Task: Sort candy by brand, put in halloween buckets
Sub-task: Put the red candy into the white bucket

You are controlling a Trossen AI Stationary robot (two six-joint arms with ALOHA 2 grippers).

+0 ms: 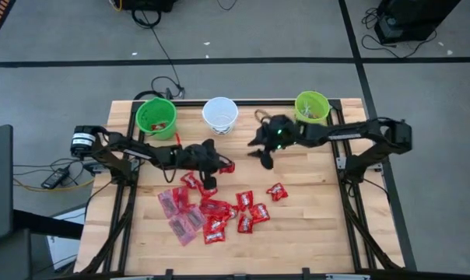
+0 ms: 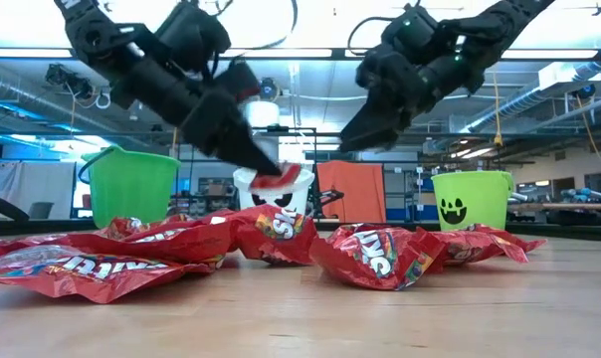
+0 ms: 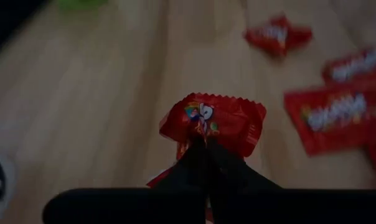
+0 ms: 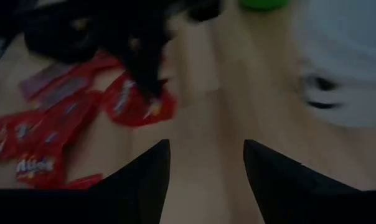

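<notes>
Left gripper (image 3: 205, 142) clamped on a red candy packet (image 3: 222, 121), lifted off the tabletop (image 1: 313, 225) near its centre; right gripper (image 4: 206, 158) open, empty, near the white bucket (image 1: 220, 113) at the far edge

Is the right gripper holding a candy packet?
No: in the right wrist view the right gripper has open jaws with only bare wooden table between them.

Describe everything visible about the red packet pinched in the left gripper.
The red packet is a small, shiny wrapper with crimped, zigzag edges and printed letters with coloured dots. It looks like crinkled foil or plastic, still sealed. The left gripper is shut on its lower edge, so it sticks out past the fingertips. In the low view it hangs lifted above the table, in front of the white bucket, touching nothing but the fingers.
</notes>
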